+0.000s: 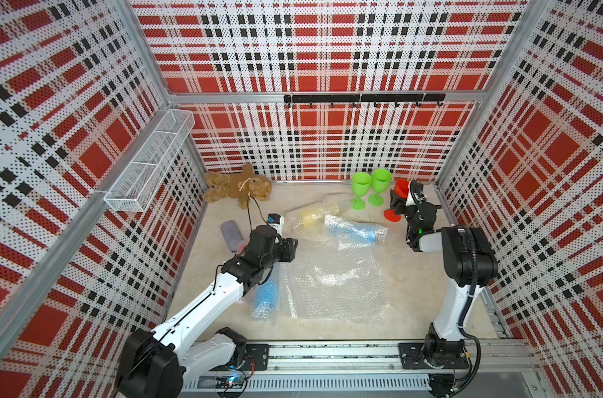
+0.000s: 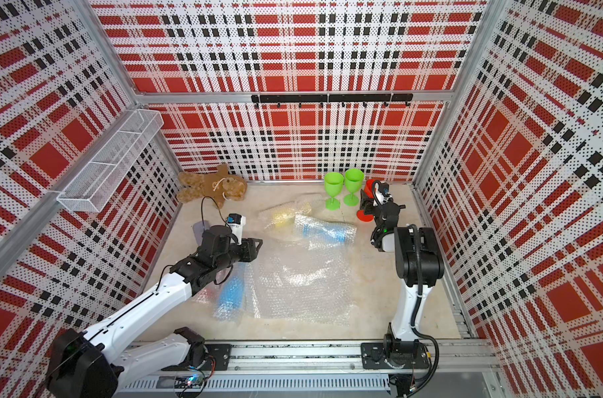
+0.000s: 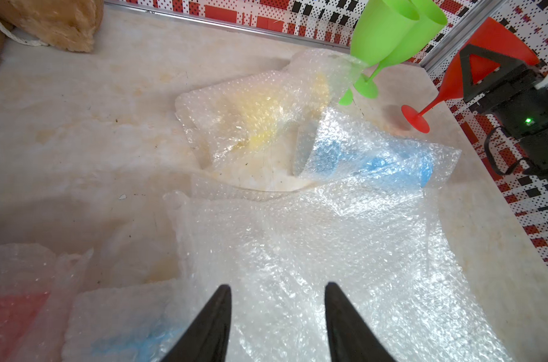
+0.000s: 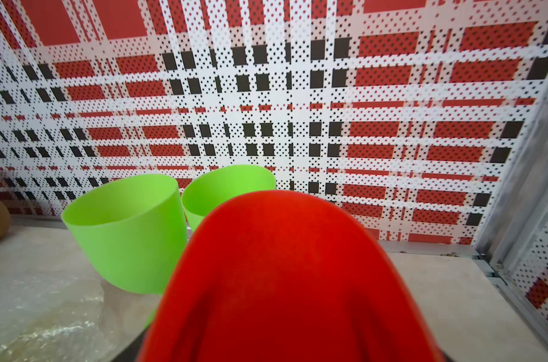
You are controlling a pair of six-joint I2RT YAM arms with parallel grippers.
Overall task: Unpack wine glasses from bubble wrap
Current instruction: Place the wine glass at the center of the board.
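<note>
Red wine glass [image 1: 401,189] in pinch of right gripper [image 1: 396,199]; left gripper [image 3: 275,286] fingers [image 3: 216,313] apart above bubble wrap [image 3: 329,247]

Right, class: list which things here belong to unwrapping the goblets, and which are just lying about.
Job: green goblets, red goblet, wrapped yellow goblet, wrapped blue goblets, wrapped red goblet, flat bubble wrap sheet.
Lying about: teddy bear, grey case, wire basket, hook rail.
</note>
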